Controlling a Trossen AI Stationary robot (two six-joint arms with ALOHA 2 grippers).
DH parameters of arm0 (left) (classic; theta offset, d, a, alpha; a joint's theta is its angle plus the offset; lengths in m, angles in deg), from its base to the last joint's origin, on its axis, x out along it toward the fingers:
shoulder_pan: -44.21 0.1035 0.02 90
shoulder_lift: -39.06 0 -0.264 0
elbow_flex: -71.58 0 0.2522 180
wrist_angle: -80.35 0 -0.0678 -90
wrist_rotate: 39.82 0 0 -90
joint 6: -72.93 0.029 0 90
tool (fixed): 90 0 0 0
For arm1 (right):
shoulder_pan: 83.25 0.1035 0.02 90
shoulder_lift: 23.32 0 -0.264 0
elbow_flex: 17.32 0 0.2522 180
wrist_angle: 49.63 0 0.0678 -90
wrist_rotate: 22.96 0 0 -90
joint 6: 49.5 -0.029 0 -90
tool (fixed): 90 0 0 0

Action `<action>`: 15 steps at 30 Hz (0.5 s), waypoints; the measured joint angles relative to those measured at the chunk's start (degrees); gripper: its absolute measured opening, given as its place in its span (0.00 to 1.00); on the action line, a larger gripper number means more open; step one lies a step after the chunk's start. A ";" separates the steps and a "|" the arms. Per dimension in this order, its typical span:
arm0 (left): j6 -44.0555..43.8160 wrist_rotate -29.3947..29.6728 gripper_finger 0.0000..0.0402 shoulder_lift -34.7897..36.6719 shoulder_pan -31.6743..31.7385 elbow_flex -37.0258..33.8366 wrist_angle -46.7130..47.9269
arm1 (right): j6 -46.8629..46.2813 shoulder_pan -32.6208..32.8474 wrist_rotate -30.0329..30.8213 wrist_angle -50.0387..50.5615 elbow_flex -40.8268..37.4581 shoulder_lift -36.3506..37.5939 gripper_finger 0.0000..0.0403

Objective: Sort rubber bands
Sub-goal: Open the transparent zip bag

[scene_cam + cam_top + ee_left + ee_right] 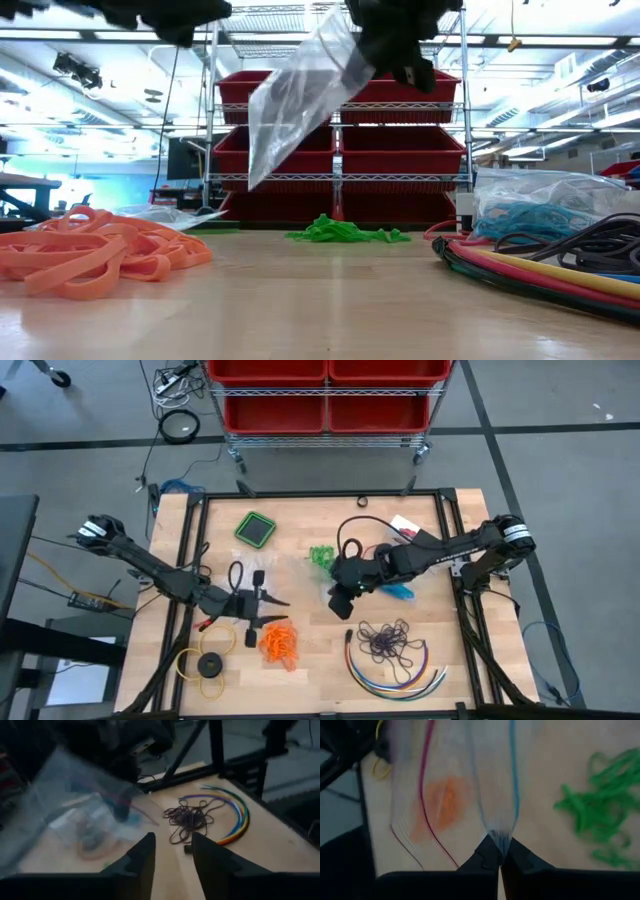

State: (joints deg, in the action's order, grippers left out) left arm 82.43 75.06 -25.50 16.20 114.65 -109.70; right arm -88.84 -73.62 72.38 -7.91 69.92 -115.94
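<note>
**A:** Where are you in the sort?

**B:** At the bagging step, by the look of it. Your right gripper (499, 854) is pinched tight on a clear zip bag (300, 95) and holds it off the table, hanging between the two arms. Your left gripper (172, 850) has its fingers apart with nothing between them, near the bag's other side.

**A:** And the rubber bands?

**B:** All on the tabletop (310, 670). The orange rubber bands (279, 641) lie just beside your left gripper, the green rubber bands (322, 556) near the middle, the dark purple rubber bands (388, 641) inside the arc of the multicoloured cables (395, 678), and the blue rubber bands (530, 217) under plastic by the right arm.

**A:** What does the next move need?

**B:** I'd judge the bag's mouth must be opened first: catch one lip with your left fingers while the right holds firm. The thin film will likely slip or fold.
</note>
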 joint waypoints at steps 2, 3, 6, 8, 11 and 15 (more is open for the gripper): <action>2.31 2.16 0.37 -0.40 0.12 2.82 4.82 | -0.12 -0.34 -3.10 0.29 0.00 0.00 0.00; 3.21 3.39 0.38 -0.52 0.30 4.11 7.17 | -0.12 -0.39 -4.48 0.09 0.00 0.00 0.00; 6.99 3.82 0.41 -0.52 1.81 6.76 10.46 | -0.06 -0.44 -9.03 -0.04 0.00 0.00 0.00; 8.46 2.32 0.43 -0.52 3.26 7.89 10.49 | 0.34 -0.40 -11.19 -0.01 0.00 0.00 0.00; 8.43 2.01 0.46 -0.48 6.38 9.56 11.99 | 1.53 0.24 -12.48 0.13 0.00 0.00 0.00; 1.66 -11.12 0.50 -0.51 13.35 10.14 13.72 | 2.67 1.21 -13.02 0.20 0.00 0.00 0.00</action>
State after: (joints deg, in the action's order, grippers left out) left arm 84.08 63.94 -26.01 29.55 124.79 -95.98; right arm -86.17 -72.41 59.36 -7.71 69.92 -115.94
